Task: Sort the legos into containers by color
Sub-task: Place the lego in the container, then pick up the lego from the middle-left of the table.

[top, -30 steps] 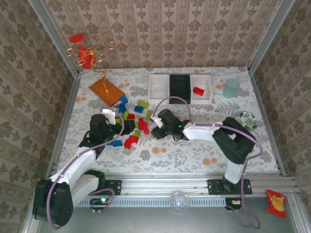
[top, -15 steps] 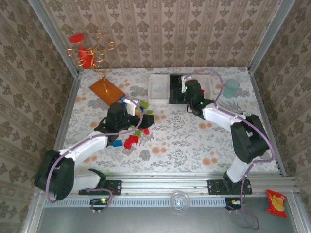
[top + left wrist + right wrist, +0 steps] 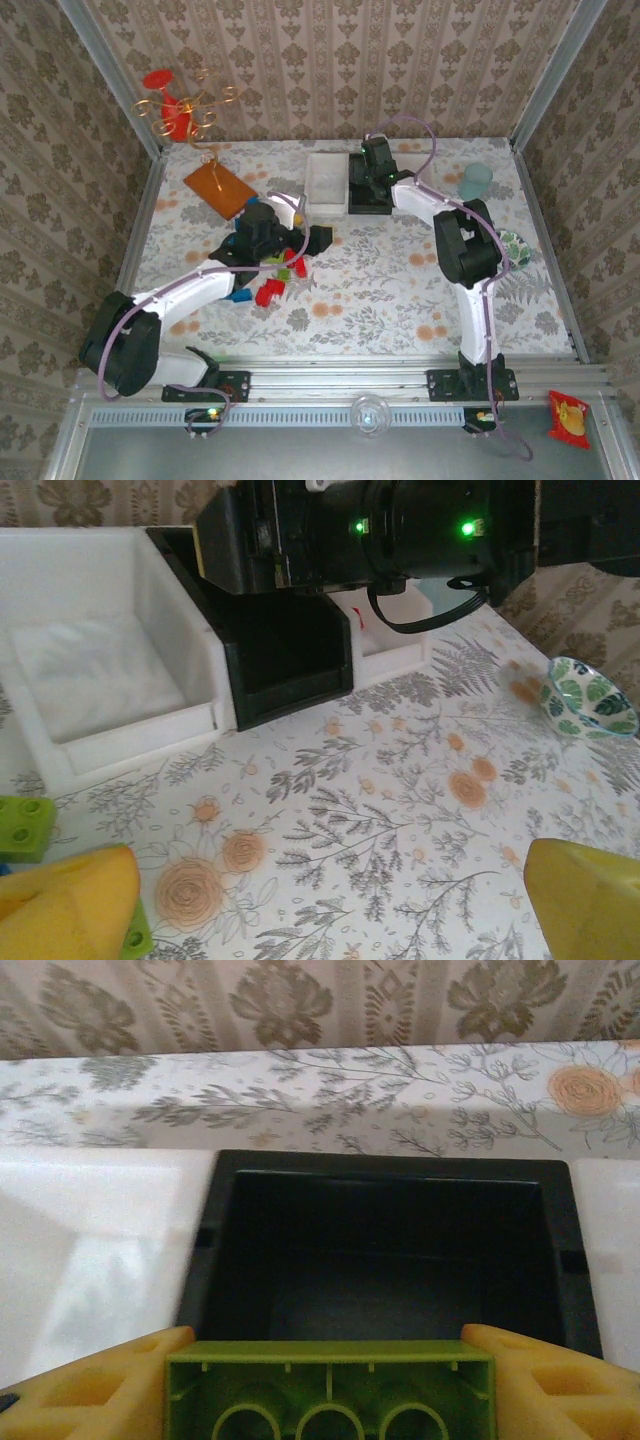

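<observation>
I'm seeing the lime brick [image 3: 328, 1385] gleaming as smooth moulded plastic, the yellow finger pads [image 3: 560, 1385] looking matt and faintly grainy, the black bin [image 3: 385, 1260] showing dull satin plastic, the white bin [image 3: 110, 680] reading smooth and matt, the floral table cover [image 3: 400, 810] lying flat and unglossy

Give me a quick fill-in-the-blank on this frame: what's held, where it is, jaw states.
1. The right arm's jaws grip a ___ lego brick.
2. That brick hangs over the ___ bin.
3. The left arm's jaws stand ___, holding nothing.
4. The white bin on the left arm's side of the black one is ___.

Missing words: lime green; black; open; empty.
</observation>
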Controlling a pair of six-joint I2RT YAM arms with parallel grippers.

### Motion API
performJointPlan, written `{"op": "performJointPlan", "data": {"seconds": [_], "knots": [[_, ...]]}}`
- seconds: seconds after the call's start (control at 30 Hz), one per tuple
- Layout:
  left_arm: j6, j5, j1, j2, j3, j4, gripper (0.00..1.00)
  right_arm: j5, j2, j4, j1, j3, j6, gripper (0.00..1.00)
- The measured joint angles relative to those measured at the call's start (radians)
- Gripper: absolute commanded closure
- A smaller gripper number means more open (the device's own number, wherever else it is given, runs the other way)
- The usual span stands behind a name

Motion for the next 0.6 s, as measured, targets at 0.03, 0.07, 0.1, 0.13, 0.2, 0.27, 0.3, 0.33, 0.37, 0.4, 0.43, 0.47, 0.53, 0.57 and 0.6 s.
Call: {"op": "performJointPlan", "data": {"seconds": [0.03, 0.07, 0.1, 0.13, 0.2, 0.27, 0.3, 0.33, 0.37, 0.4, 0.43, 0.47, 0.53, 0.57, 0.6], "knots": [[0.003, -0.012, 0.000, -0.006, 0.000, -0.010, 0.00, 0.004, 0.013, -0.012, -0.004, 0.015, 0.004, 0.27], [0.005, -0.024, 0.000, -0.015, 0.000, -0.024, 0.00, 0.007, 0.022, -0.027, -0.009, 0.027, 0.010, 0.22], [0.008, -0.038, 0.000, -0.026, 0.000, -0.040, 0.00, 0.008, 0.024, -0.034, -0.013, 0.029, 0.011, 0.18], [0.011, -0.049, 0.000, -0.035, -0.001, -0.054, 0.00, 0.005, 0.024, -0.034, -0.015, 0.029, 0.011, 0.15], [0.015, -0.075, 0.000, -0.064, -0.005, -0.088, 0.00, -0.001, 0.014, -0.032, -0.018, 0.026, 0.005, 0.12], [0.021, -0.101, 0.001, -0.100, -0.023, -0.114, 0.00, -0.023, -0.015, -0.024, -0.018, -0.003, 0.001, 0.10], [0.022, -0.113, 0.003, -0.121, -0.035, -0.130, 0.00, -0.041, -0.043, -0.014, -0.018, -0.032, -0.002, 0.10], [0.023, -0.124, 0.005, -0.142, -0.048, -0.148, 0.00, -0.061, -0.075, -0.009, -0.018, -0.063, -0.003, 0.10], [0.023, -0.130, 0.011, -0.163, -0.063, -0.164, 0.00, -0.087, -0.122, 0.003, -0.018, -0.105, -0.002, 0.10], [0.022, -0.138, 0.019, -0.184, -0.078, -0.185, 0.00, -0.115, -0.173, 0.015, -0.018, -0.148, 0.004, 0.10], [0.022, -0.144, 0.029, -0.199, -0.090, -0.203, 0.00, -0.140, -0.214, 0.030, -0.018, -0.184, 0.010, 0.10], [0.021, -0.151, 0.046, -0.217, -0.103, -0.225, 0.00, -0.175, -0.278, 0.051, -0.018, -0.237, 0.020, 0.10], [0.011, -0.159, 0.086, -0.245, -0.124, -0.275, 0.00, -0.239, -0.399, 0.103, -0.015, -0.345, 0.045, 0.10], [0.006, -0.160, 0.110, -0.255, -0.132, -0.301, 0.00, -0.266, -0.463, 0.126, -0.013, -0.405, 0.058, 0.10], [0.002, -0.164, 0.135, -0.263, -0.139, -0.331, 0.00, -0.285, -0.521, 0.142, -0.007, -0.463, 0.067, 0.10]]}}
